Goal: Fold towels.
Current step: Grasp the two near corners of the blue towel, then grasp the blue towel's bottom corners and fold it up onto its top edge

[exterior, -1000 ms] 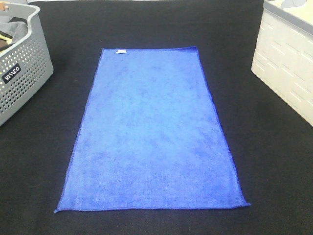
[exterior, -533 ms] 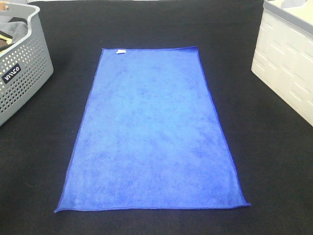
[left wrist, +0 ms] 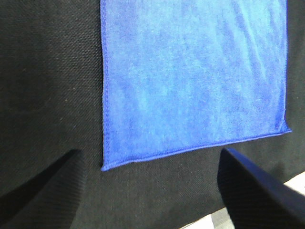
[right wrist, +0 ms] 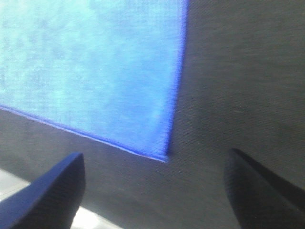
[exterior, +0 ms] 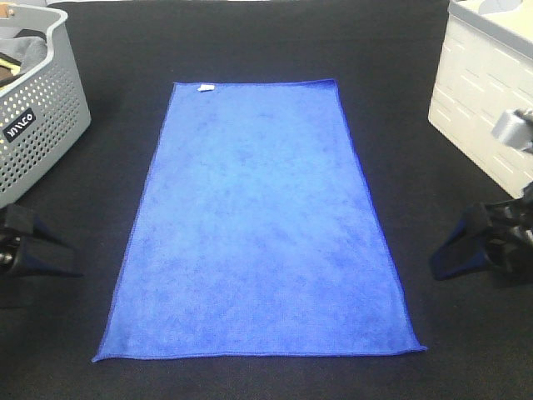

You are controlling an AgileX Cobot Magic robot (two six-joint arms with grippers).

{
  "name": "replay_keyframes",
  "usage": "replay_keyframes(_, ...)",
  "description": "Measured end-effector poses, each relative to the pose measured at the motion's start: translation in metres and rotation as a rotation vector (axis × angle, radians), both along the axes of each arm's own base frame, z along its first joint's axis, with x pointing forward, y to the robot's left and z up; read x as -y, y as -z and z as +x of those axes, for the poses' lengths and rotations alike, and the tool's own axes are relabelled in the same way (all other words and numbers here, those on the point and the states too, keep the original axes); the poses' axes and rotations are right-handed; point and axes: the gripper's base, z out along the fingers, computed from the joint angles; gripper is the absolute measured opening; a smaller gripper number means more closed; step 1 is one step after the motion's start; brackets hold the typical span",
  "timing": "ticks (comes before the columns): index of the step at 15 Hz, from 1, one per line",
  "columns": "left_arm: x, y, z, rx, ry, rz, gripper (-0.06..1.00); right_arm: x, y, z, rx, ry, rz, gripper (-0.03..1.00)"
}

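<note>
A royal-blue towel (exterior: 262, 225) lies spread flat on the black tabletop, long side running front to back, with a small white tag (exterior: 205, 87) at its far left corner. My left gripper (exterior: 73, 258) hovers open beside the towel's front left edge. In the left wrist view the gripper (left wrist: 148, 152) has its dark fingers (left wrist: 47, 191) spread wide, and the towel (left wrist: 190, 71) corner lies between them. My right gripper (exterior: 445, 250) is open just off the front right edge. Its wrist view shows the gripper (right wrist: 153, 153) with jaws apart over the towel (right wrist: 90, 67) corner. Neither holds anything.
A grey perforated basket (exterior: 37, 125) with cloth inside stands at the back left. A white slotted crate (exterior: 487, 108) stands at the back right. Black cloth (exterior: 433, 333) covers the table around the towel.
Both grippers have come into the high view, the left from the left edge and the right from the right edge. The towel has not moved.
</note>
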Motion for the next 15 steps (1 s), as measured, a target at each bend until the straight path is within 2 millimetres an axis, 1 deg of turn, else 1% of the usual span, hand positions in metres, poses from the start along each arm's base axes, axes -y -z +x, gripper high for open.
replay_keyframes(2, 0.0, 0.022, 0.01, -0.03, -0.003, 0.001, 0.73, -0.007, 0.021, 0.012, -0.06, 0.01, 0.093, 0.76)
replay_keyframes(4, 0.0, 0.038, 0.015, -0.068, -0.029, -0.005, 0.73, -0.011, 0.036, 0.018, -0.094, 0.01, 0.135, 0.76)
replay_keyframes(9, 0.014, 0.07, 0.02, -0.133, -0.02, 0.012, 0.73, -0.01, 0.063, 0.025, -0.168, 0.039, 0.133, 0.75)
replay_keyframes(10, 0.017, 0.074, 0.022, -0.137, -0.009, 0.021, 0.73, -0.01, 0.069, 0.025, -0.184, 0.031, 0.134, 0.75)
replay_keyframes(11, 0.025, 0.076, 0.028, -0.13, 0.012, 0.015, 0.73, -0.011, 0.076, 0.025, -0.2, 0.023, 0.14, 0.75)
replay_keyframes(12, 0.025, 0.076, 0.028, -0.13, 0.012, 0.015, 0.73, -0.011, 0.076, 0.025, -0.2, 0.023, 0.14, 0.75)
replay_keyframes(14, 0.039, 0.077, 0.036, -0.121, 0.059, 0.003, 0.73, -0.013, 0.086, 0.027, -0.217, 0.014, 0.149, 0.74)
replay_keyframes(15, 0.045, 0.078, 0.039, -0.12, 0.073, -0.005, 0.73, -0.017, 0.091, 0.026, -0.232, 0.003, 0.144, 0.73)
